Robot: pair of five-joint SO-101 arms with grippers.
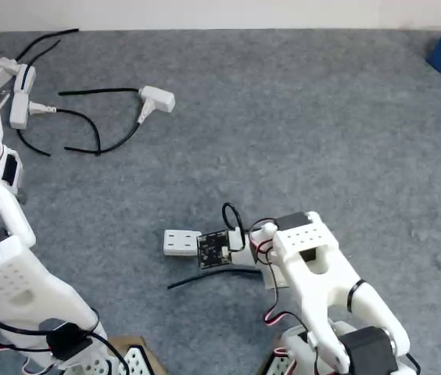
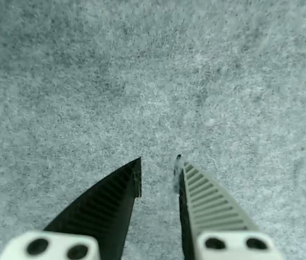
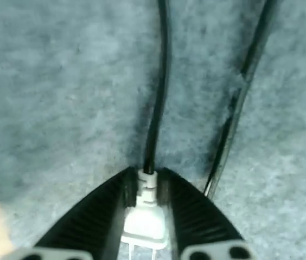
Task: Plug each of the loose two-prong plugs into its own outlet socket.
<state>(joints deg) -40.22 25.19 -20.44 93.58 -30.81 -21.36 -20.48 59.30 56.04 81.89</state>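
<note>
Right pincer (image 3: 146, 176) clamps a white plug (image 3: 144, 215) — left pincer (image 2: 158, 169) stands parted.

Clamped in the right gripper (image 3: 146, 176): white two-prong plug (image 3: 142, 219), black cord (image 3: 161, 65) running off. Lying flat close by: white outlet socket (image 1: 181, 242). Well apart, plugged into a white socket: second white plug (image 1: 158, 100), cord curved. Farther left, further white pieces (image 1: 19, 108), possibly sockets.
</note>
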